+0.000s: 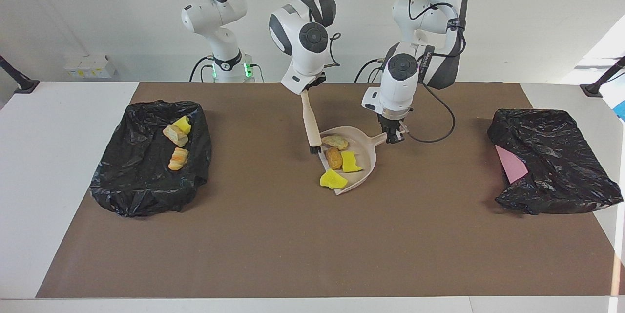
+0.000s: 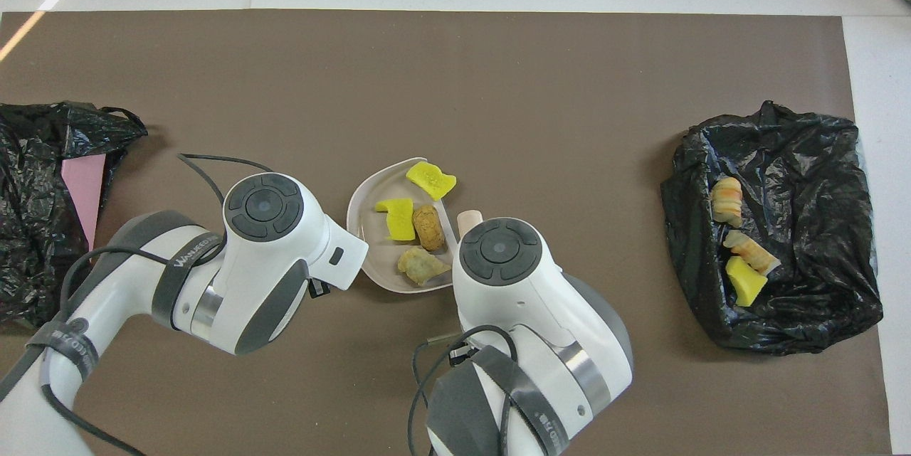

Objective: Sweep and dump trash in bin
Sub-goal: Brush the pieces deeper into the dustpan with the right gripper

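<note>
Brush (image 1: pixel 310 125): the right gripper (image 1: pixel 309 87) is clamped on the top of its handle, bristles hanging just above the mat beside the pan's open mouth, on the edge nearer the robots, placed so it can push scraps in and likely block them from sliding out.
Dustpan (image 1: pixel 367 154): the left gripper (image 1: pixel 393 134) is closed on its handle, which sticks out toward the left arm's end of the table; the open mouth faces the right arm's end, toward the brush and the loaded bag.
Trash in the pan: a tan lump (image 1: pixel 336 142) lies nearest the robots, then a brown piece (image 1: pixel 334 157) with a yellow chunk (image 1: pixel 350 162) beside it; all three sit on the pan floor.
Yellow scrap at the lip (image 1: pixel 332 179): farthest from the robots, lying on the pan's front edge, so by my reading the least secure if the pan tilts.
Bin bag, right arm's end (image 1: pixel 128 182): lies open and already holds three scraps (image 1: pixel 177 144); I judge it the dumping spot.
Bag, left arm's end (image 1: pixel 561 171): crumpled, a pink sheet (image 1: pixel 510 165) showing at its opening.
</note>
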Robot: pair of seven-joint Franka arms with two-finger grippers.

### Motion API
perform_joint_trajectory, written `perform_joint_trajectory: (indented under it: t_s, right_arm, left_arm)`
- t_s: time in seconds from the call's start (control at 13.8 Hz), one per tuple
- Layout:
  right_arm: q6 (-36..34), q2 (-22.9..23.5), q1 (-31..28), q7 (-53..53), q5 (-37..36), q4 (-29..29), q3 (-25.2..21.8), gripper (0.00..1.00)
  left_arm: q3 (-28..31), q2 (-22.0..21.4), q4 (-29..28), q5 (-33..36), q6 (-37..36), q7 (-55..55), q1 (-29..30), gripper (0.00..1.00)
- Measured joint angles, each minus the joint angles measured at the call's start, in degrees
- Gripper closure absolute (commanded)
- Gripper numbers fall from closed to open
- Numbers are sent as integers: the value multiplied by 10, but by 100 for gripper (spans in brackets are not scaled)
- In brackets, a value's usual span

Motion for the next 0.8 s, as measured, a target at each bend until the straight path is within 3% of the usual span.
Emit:
perform_joint_trajectory:
  t_s: [0.8]
  right_arm:
    - [0,-24,-4,-3,0,-30,2,100]
  left_arm:
    - [-1,0,-13,0,67,44,-1,100]
